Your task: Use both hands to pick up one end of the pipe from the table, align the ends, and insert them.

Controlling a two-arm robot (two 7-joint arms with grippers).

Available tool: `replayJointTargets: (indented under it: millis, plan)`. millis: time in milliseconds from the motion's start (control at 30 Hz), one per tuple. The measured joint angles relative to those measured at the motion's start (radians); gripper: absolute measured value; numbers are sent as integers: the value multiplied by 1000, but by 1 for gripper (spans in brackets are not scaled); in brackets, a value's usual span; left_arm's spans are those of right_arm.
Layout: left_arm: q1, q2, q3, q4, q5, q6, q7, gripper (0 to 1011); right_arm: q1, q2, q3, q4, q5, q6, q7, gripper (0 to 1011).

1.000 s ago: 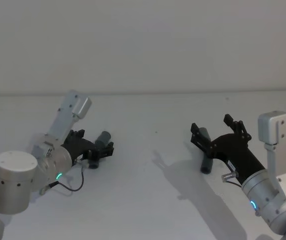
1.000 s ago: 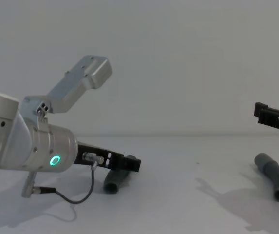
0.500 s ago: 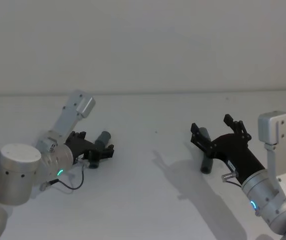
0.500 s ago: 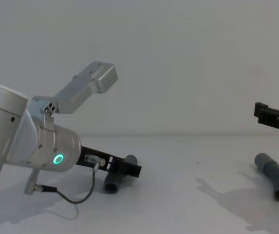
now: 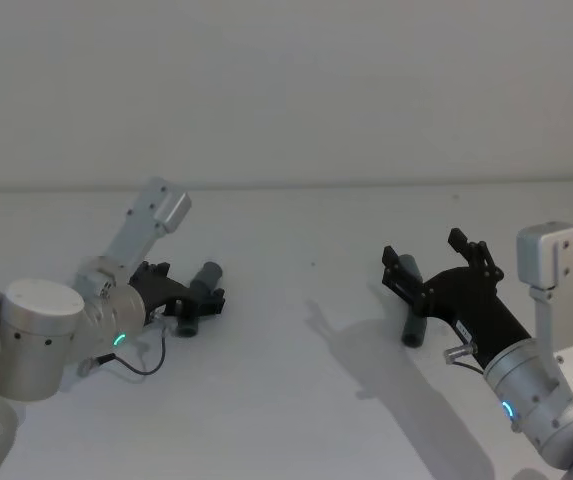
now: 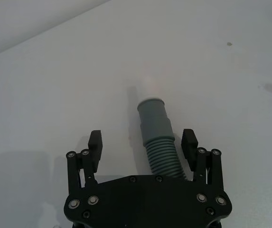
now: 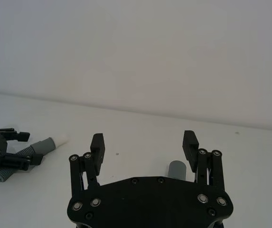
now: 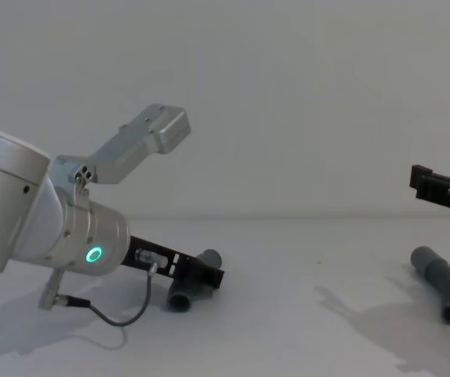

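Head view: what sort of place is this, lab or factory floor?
Probably a robot test bench in a lab: a white table, a plain pale wall, the left claw open around the left pipe piece, the right claw open above the right pipe piece.

Two pipe pieces lie well apart on the surface, with an end effector at each.
The left piece (image 6: 155, 124) lies on the surface (image 5: 286, 250) at the left, between the spread fingers of the left end effector (image 6: 142, 138), which reaches in low from the near left. One end of this piece juts past the fingertips toward the back and centre. The right piece (image 8: 440, 284) lies on the surface at the right, below the right end effector (image 5: 424, 250), which comes in from the near right with its fingers wide apart and its fingertips raised above the piece. A wall (image 5: 286, 90) stands behind the surface.
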Motion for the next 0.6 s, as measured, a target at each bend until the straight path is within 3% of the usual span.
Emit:
replayJointTargets:
  millis: [333,567,600]
  plan:
    - [-7,-2,1,11,4,2,-3,781,0,0,0,0,0,0,0,1000]
    - [-10,-2,2,14,6,3,-5,531,0,0,0,0,0,0,0,1000]
    - [-10,-2,2,15,6,3,-5,531,0,0,0,0,0,0,0,1000]
